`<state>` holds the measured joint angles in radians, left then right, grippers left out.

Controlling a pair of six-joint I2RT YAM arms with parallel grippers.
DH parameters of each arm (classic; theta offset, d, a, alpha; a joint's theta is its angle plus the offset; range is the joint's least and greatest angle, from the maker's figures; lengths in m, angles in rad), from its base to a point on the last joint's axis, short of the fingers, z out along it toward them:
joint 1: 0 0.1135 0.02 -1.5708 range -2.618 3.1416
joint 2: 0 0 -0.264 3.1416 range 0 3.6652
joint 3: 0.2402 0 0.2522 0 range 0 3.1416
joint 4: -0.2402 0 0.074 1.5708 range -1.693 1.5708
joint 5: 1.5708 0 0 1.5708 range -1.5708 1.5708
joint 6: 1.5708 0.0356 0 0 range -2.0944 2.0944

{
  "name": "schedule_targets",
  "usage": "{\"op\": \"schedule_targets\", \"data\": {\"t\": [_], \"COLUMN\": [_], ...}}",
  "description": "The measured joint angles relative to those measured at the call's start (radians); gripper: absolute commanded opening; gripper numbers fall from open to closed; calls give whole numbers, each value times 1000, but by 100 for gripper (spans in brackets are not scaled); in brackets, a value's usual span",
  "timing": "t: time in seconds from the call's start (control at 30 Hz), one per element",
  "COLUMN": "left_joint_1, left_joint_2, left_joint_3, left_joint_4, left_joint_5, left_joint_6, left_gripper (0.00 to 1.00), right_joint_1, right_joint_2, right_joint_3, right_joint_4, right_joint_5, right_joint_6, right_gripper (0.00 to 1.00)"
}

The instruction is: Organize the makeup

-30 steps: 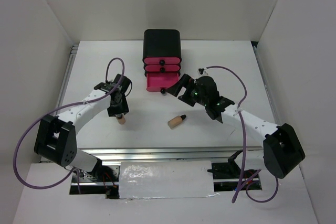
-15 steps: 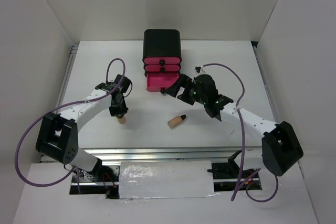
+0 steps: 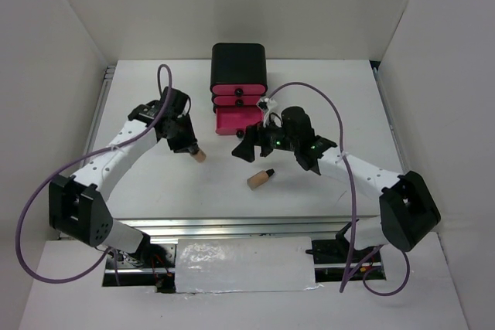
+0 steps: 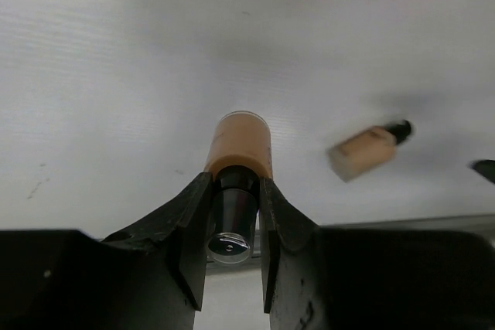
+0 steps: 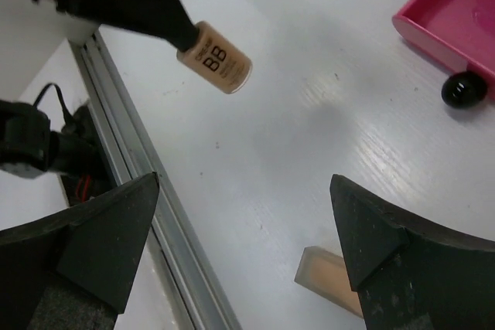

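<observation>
Up front the loose bottle lies on the bench; just past it the left end effector is clenched on the black cap of the other bottle. The right end effector gapes empty by the open drawer, so carry the held one in to it and let it close on the bottle before releasing.
</observation>
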<state>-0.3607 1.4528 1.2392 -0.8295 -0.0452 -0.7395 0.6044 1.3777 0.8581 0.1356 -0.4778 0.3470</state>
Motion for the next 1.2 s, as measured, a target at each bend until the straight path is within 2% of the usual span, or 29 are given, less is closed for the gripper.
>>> {"op": "schedule_targets", "data": {"t": [0.17, 0.37, 0.63, 0.73, 0.9, 1.07, 1.13, 1.17, 1.2], "left_joint_1": [0, 0, 0, 0, 0, 0, 0, 0, 0], "left_joint_2": [-10, -10, -10, -10, -10, -12, -13, -15, -16], "left_joint_3": [111, 118, 117, 113, 113, 113, 113, 113, 113], "left_joint_4": [-1, 19, 60, 76, 76, 75, 74, 75, 74], "left_joint_5": [195, 415, 568, 593, 602, 601, 600, 591, 584], "left_joint_6": [-37, -113, -178, -185, -185, -184, -184, -183, -182], "left_gripper": [0, 0, 0, 0, 0, 0, 0, 0, 0], "right_joint_1": [72, 174, 195, 195, 195, 195, 196, 196, 197], "right_joint_2": [-20, -20, 3, 13, 29, 29, 31, 34, 36], "right_joint_3": [51, 159, 218, 223, 243, 243, 243, 243, 243], "right_joint_4": [-62, -121, -183, -213, -256, -278, -286, -288, -288], "right_joint_5": [-4, 45, 117, 127, 131, 132, 133, 129, 126], "right_joint_6": [-175, -338, -439, -468, -502, -521, -530, -534, -541], "right_gripper": [99, 96, 92, 83, 76, 62, 44, 39, 38]}}
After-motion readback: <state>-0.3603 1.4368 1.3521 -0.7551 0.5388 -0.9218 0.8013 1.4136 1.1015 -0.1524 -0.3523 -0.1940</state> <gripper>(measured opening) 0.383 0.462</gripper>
